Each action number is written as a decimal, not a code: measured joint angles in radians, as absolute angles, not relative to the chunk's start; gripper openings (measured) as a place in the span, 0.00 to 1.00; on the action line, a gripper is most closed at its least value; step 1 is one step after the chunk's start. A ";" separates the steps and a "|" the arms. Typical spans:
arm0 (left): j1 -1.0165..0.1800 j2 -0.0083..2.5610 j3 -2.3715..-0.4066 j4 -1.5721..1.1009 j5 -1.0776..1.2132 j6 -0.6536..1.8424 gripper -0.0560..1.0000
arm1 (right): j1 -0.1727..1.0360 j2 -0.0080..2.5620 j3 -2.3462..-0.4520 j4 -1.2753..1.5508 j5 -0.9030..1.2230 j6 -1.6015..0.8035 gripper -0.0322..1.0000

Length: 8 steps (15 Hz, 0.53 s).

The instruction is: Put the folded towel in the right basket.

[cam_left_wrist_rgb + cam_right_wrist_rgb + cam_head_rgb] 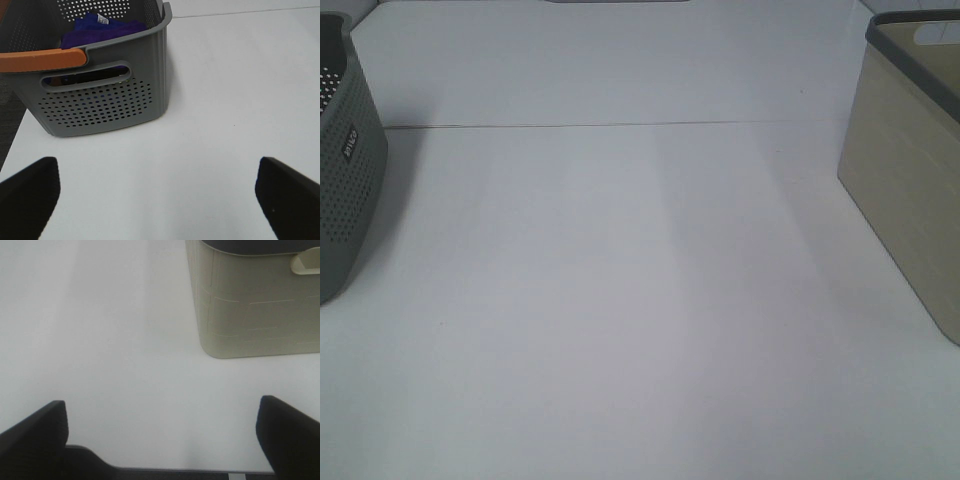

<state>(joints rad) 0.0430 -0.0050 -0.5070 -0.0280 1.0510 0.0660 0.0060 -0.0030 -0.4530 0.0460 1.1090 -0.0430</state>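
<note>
Baskets: two, at the desk's [620, 300] edges.
Left basket [345, 170]: grey perforated plastic, orange handle [42, 59].
Towel [107, 27]: one, purple cloth, inside the left basket.
Right basket [910, 190]: beige, smooth-walled, dark rim.
Left hand [160, 192]: spread wide, empty.
Right hand [162, 432]: spread wide, empty.

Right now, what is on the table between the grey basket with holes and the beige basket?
Nothing. In the exterior high view, only bare white table lies between the grey perforated plastic basket and the beige plastic basket.
</note>
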 joint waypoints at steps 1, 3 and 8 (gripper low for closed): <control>0.043 -0.005 -0.507 -0.028 1.051 0.066 0.99 | 0.006 -0.003 -0.453 0.046 1.109 -0.043 0.98; 0.043 -0.005 -0.507 -0.028 1.051 0.066 0.99 | 0.006 -0.003 -0.453 0.046 1.109 -0.043 0.98; 0.043 -0.005 -0.507 -0.028 1.051 0.066 0.99 | 0.006 -0.003 -0.453 0.046 1.109 -0.043 0.98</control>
<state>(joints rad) 0.0430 -0.0050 -0.5070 -0.0280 1.0510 0.0660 0.0060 -0.0030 -0.4530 0.0460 1.1090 -0.0430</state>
